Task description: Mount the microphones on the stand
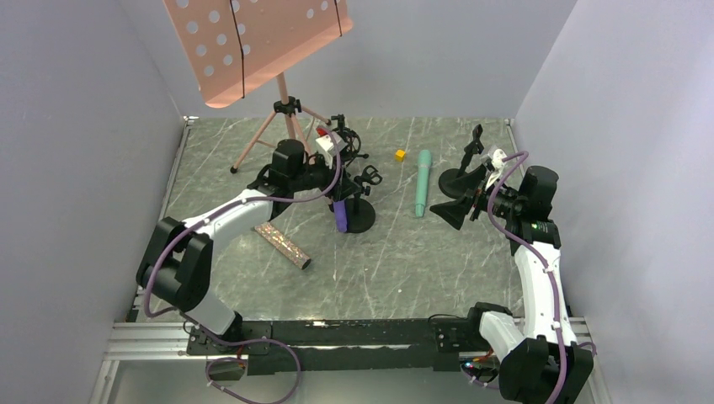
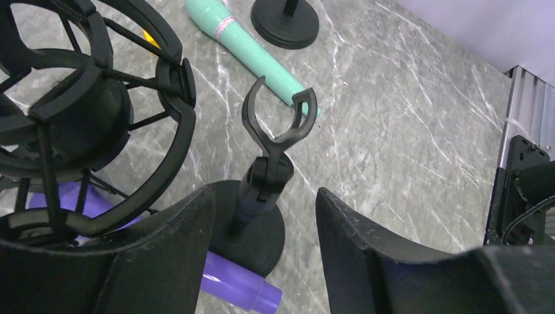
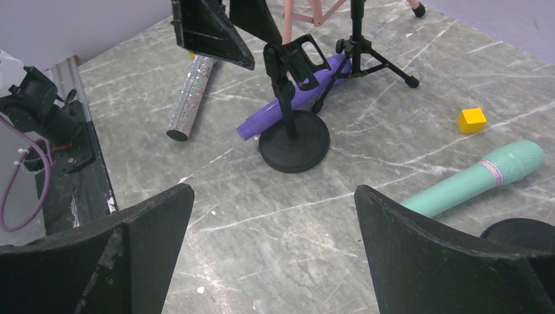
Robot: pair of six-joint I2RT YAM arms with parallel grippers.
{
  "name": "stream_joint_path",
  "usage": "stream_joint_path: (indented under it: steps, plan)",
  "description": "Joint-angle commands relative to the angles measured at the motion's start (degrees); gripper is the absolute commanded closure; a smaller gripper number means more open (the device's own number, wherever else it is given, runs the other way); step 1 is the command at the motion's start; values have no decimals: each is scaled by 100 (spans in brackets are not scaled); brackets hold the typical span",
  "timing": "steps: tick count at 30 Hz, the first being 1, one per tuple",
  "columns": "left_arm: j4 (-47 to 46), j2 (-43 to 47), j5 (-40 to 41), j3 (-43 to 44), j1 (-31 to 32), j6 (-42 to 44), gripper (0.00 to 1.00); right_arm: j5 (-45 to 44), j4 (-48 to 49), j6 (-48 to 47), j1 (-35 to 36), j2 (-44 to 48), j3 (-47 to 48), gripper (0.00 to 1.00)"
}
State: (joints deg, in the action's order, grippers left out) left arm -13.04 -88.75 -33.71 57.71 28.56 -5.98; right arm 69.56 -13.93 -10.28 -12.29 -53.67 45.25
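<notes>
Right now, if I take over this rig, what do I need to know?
Left gripper: jaws apart, empty, at the clip stand.
Right gripper: jaws wide, empty.
Purple microphone lies by that stand's base; mint-green microphone and bronze microphone lie flat on the table.
Done: nothing mounted.
Left: all three.

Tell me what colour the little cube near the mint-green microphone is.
Yellow. The cube shows best in the right wrist view.
</notes>
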Motion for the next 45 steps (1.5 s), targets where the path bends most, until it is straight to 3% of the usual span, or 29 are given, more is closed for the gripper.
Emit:
stream_joint_path:
  steps: [1,23,45]
  plan:
    - [-340,-204,-266,362,25,175,40,184,159,-48,-4,4,18,0]
    - [-499,-344,-152,297,286,251,67,241,146,-67,1,-12,23,0]
    - [-185,-616,-52,595,310,28,63,258,117,-139,-10,-19,14,0]
